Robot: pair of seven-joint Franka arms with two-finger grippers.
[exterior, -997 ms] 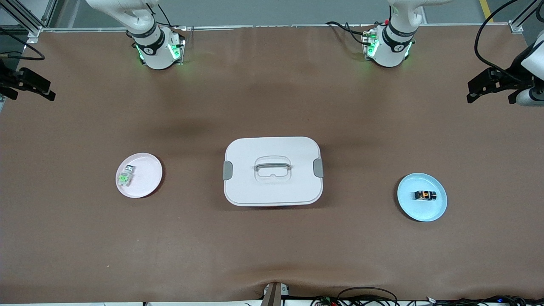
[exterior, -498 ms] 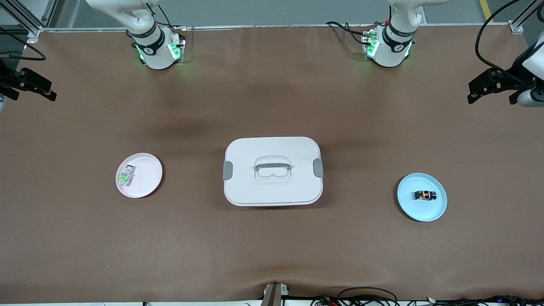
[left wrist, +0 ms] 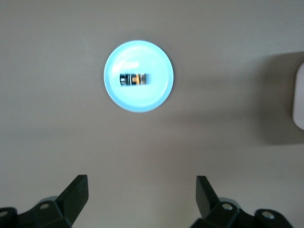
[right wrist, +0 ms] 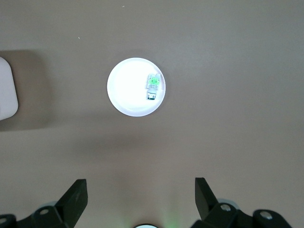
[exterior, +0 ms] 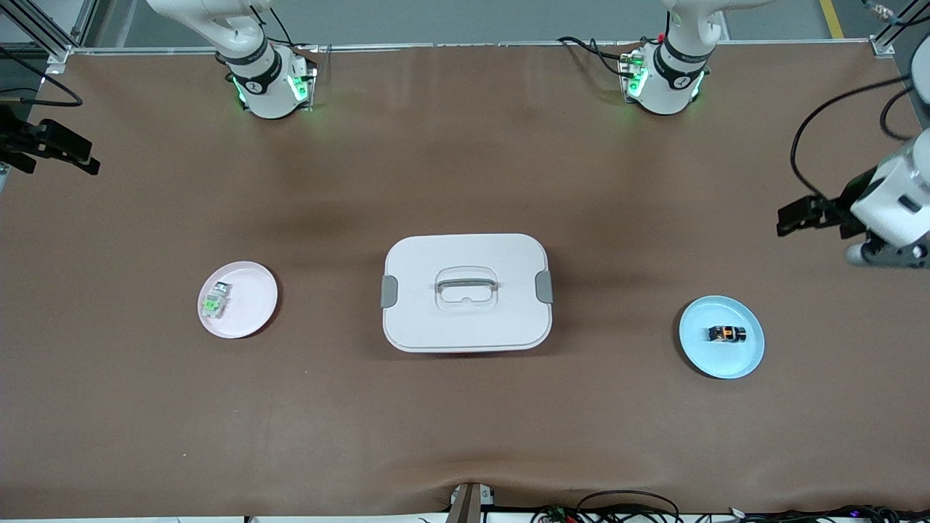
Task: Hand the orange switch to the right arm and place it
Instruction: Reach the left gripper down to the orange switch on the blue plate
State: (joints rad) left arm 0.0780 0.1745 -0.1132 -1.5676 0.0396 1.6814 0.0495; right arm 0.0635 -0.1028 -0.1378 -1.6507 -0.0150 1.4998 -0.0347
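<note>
The orange switch (exterior: pixel 727 333) (left wrist: pixel 133 79), tiny and black with an orange middle, lies on a light blue plate (exterior: pixel 748 357) (left wrist: pixel 142 99) toward the left arm's end of the table. High over the bare table beside that plate hangs my left gripper (exterior: pixel 788 218) (left wrist: pixel 141 183), open and holding nothing. My right gripper (exterior: pixel 83 156) (right wrist: pixel 141 185) is also open and empty. The right arm waits high over its own end of the table.
A white lidded box (exterior: pixel 465 327) (left wrist: pixel 299 95) (right wrist: pixel 5 90) with a grey handle and grey side clips sits mid-table. A pink plate (exterior: pixel 254 309) (right wrist: pixel 124 92) toward the right arm's end carries a small white-grey part with a green face (exterior: pixel 214 301) (right wrist: pixel 152 86).
The left gripper has come in from the table's edge toward the blue plate. The right gripper has barely shifted. Nothing on the table has moved.
</note>
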